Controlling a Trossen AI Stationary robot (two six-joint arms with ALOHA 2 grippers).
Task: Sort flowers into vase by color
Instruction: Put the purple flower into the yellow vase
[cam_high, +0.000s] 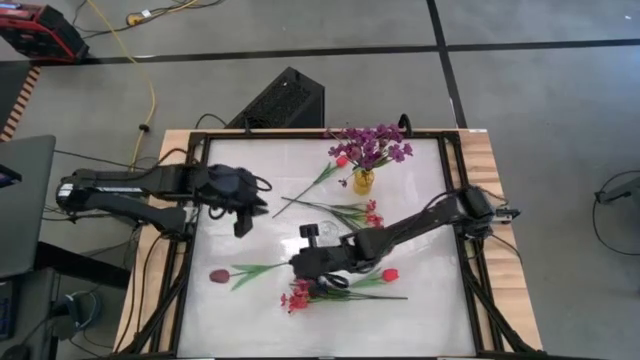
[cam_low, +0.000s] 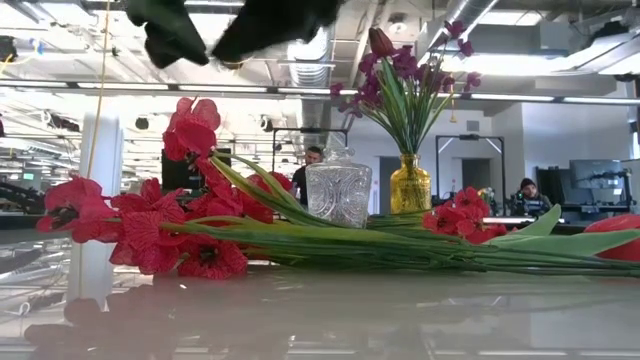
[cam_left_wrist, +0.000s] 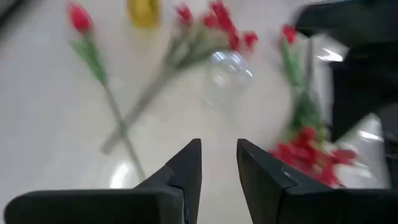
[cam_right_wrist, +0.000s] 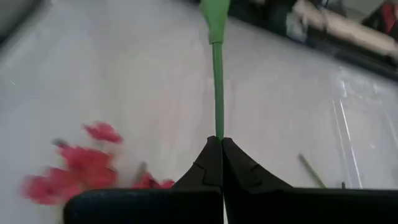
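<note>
My right gripper (cam_high: 298, 266) (cam_right_wrist: 221, 140) is shut on the thin green stalk of a dark red tulip (cam_high: 219, 274) that lies toward the table's left near side. My left gripper (cam_high: 246, 216) (cam_left_wrist: 219, 165) hovers open over bare table left of centre, touching nothing. A yellow vase (cam_high: 363, 181) (cam_low: 410, 184) at the far side holds purple flowers (cam_high: 372, 143) and a red bud. A clear glass vase (cam_low: 338, 190) (cam_left_wrist: 227, 73) stands mid-table. Red sprays (cam_high: 297, 297) (cam_high: 372, 212) and red tulips (cam_high: 341, 160) (cam_high: 390, 274) lie flat on the table. My right gripper pinches the dark red tulip's stalk at its free end (cam_right_wrist: 217, 127) between its two fingertips. The fingers come from the table's right, roughly in line with the stalk, which runs straight on past them to its leaves (cam_right_wrist: 215, 18). Whether the stalk is lifted clear does not show.
A white tabletop (cam_high: 420, 310) lies inside a black frame. Loose stems cross the middle and near side around my right arm. There is open surface at the near left and near right corners. In the low view, people sit in the room behind the table.
</note>
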